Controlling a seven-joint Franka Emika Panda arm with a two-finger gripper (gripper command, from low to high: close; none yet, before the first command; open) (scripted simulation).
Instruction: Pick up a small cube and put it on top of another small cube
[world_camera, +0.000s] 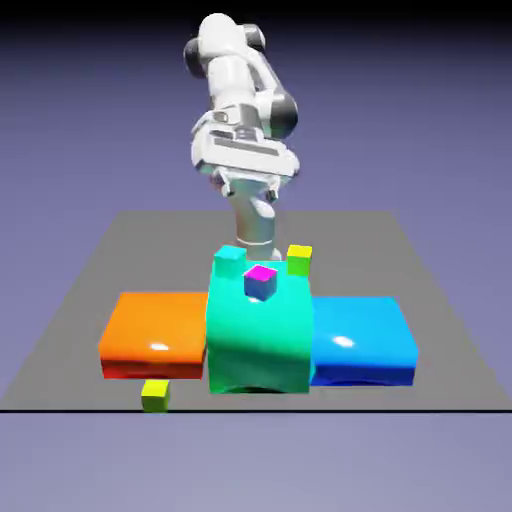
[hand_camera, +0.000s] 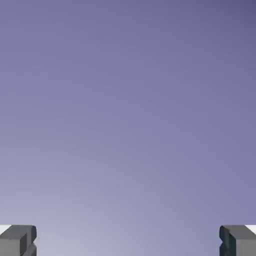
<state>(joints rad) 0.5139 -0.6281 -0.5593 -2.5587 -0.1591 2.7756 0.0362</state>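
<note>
My pincer (hand_camera: 128, 240) wide, empty.
One lime-green small cube (world_camera: 155, 395) at table's 7 o'clock; its twin (world_camera: 299, 259) on top of the big teal block (world_camera: 258, 335).

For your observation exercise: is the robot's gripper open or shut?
Open: in the hand view the gripper fingertips sit far apart with only backdrop between.

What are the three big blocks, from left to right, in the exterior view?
Orange block → teal-green block → blue block.
</note>
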